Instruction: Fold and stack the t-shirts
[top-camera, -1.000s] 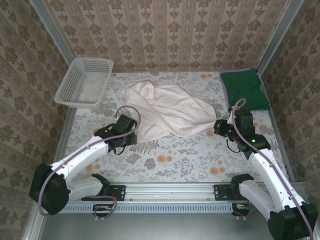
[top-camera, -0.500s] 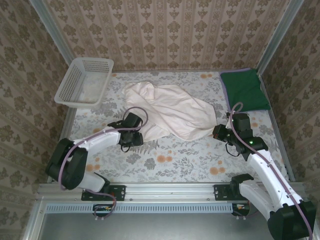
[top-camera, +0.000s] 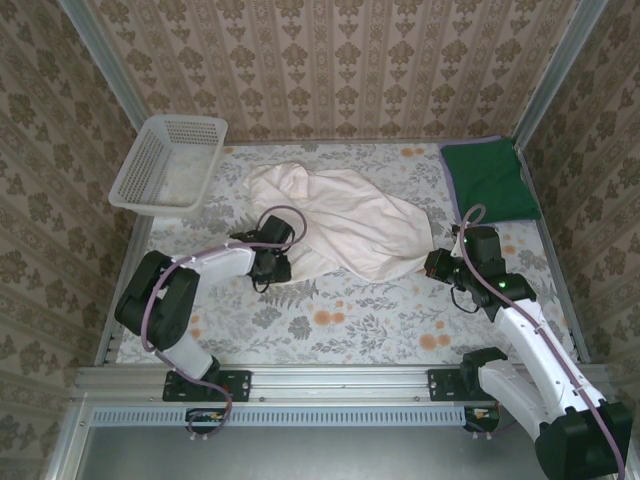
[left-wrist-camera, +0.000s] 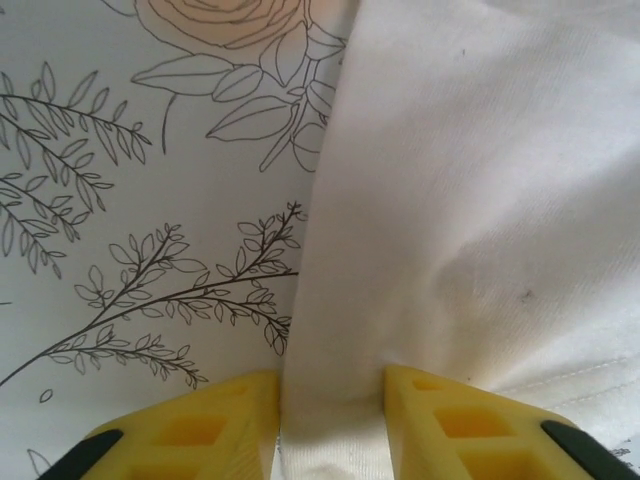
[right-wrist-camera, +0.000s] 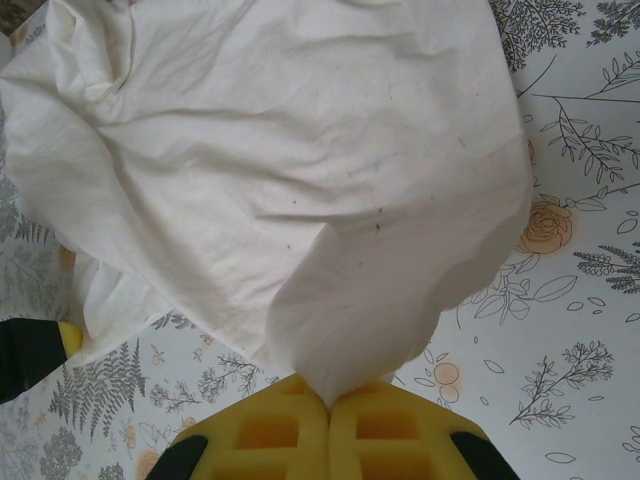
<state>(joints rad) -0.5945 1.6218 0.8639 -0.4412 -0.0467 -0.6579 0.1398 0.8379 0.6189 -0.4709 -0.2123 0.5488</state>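
The cream-white t-shirt (top-camera: 340, 225) lies crumpled across the middle of the table. My left gripper (top-camera: 283, 262) is at its near-left edge. In the left wrist view the yellow fingers (left-wrist-camera: 440, 420) stand a little apart, with a flat strip of that t-shirt (left-wrist-camera: 470, 200) between them, so the left gripper (left-wrist-camera: 332, 385) is open. My right gripper (top-camera: 435, 262) is shut on the t-shirt's near-right corner. The pinched cloth (right-wrist-camera: 280, 170) hangs from the closed gripper (right-wrist-camera: 330, 395). The dark green t-shirt (top-camera: 488, 180) lies folded at the back right.
A white mesh basket (top-camera: 165, 160) stands at the back left. The floral tablecloth (top-camera: 350, 320) runs bare along the near side. Patterned walls close in the table on three sides.
My left arm has swung right along the cream t-shirt's near edge. Its jaws opened wider, then narrowed around the cloth. The right gripper shifted slightly and kept its hold.
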